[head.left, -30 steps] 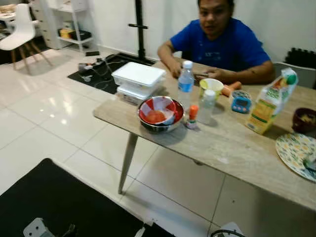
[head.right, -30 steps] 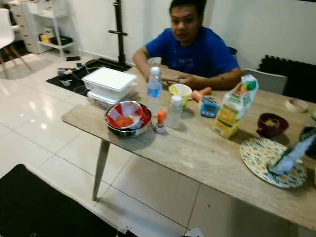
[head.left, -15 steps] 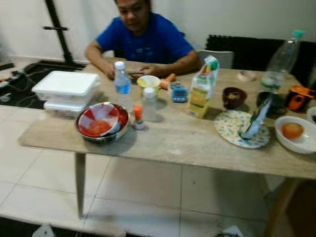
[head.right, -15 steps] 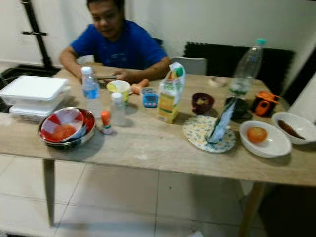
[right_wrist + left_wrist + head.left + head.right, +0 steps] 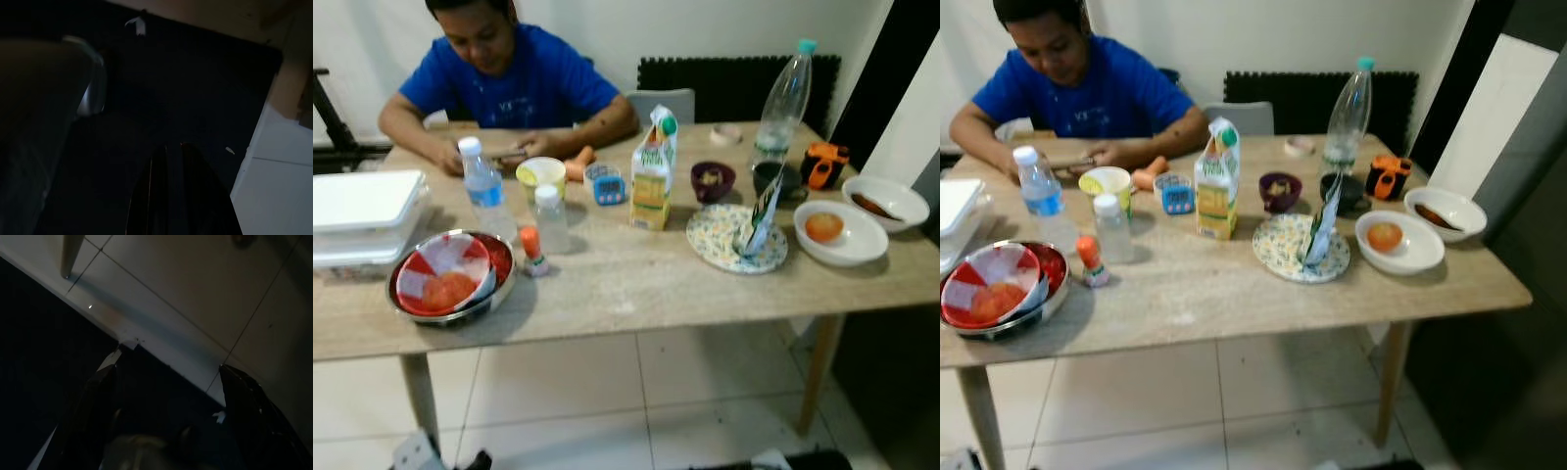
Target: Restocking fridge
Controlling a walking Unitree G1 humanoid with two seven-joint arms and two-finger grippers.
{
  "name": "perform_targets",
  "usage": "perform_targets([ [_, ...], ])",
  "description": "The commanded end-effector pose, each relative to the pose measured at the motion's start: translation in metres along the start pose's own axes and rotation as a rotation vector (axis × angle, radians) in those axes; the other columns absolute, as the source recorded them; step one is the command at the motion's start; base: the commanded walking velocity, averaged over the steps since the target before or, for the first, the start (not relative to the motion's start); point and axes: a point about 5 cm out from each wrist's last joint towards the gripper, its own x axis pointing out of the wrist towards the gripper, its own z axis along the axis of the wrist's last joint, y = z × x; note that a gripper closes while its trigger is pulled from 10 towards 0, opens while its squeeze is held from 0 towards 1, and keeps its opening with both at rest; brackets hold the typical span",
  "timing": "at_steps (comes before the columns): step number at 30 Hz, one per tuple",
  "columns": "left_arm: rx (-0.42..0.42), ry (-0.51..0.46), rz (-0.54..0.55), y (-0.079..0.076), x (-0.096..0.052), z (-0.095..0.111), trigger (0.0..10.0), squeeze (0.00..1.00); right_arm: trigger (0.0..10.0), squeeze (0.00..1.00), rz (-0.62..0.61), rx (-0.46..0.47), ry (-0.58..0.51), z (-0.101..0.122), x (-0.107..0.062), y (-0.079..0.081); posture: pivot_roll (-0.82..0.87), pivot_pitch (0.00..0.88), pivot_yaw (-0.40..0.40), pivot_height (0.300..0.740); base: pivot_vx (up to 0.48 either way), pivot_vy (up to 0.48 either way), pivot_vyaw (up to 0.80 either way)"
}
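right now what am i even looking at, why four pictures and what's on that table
A walking humanoid robot took these. The two bright pictures come from the two eyes of its head camera, facing a table where a person sits. On it: a juice carton, two water bottles, a red bowl, a patterned plate, a white bowl holding something orange. The two dark pictures come from wrist cameras pointing down at the floor. The left pincer hangs open, the right pincer shut. Neither holds anything.
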Motion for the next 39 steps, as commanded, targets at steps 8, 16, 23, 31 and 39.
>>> perform_targets([
  [8, 0.009, 0.055, -0.017, 0.001, -0.003, -0.014, 10.0, 0.0, 10.0, 0.0, -0.003, 0.005, -0.002, -0.005, -0.001, -0.001, -0.01, 0.033, -0.011, 0.74, 0.0, 0.0, -0.59],
  [16, 0.076, 0.109, -0.025, -0.004, -0.004, -0.025, 10.0, 0.0, 10.0, 0.0, 0.001, -0.01, -0.009, -0.003, -0.001, -0.001, -0.01, 0.035, -0.013, 0.74, 0.0, -0.293, 0.0],
  [23, 0.113, 0.119, -0.004, -0.002, -0.004, -0.027, 10.0, 0.0, 10.0, 0.0, 0.001, -0.011, -0.015, -0.002, -0.001, -0.002, -0.01, 0.031, -0.015, 0.74, 0.0, -0.087, 0.0],
  [31, -0.037, 0.017, 0.167, 0.031, -0.01, -0.009, 10.0, 0.0, 10.0, 0.0, 0.0, -0.016, -0.018, -0.001, -0.001, -0.003, -0.01, 0.027, -0.011, 0.74, 0.0, 0.0, 0.0],
  [39, -0.399, -0.248, 0.487, 0.095, -0.034, 0.032, 10.0, 0.0, 10.0, 0.0, 0.014, -0.023, -0.02, -0.001, 0.0, 0.002, 0.0, 0.024, -0.016, 0.74, 0.0, 0.0, 0.0],
])
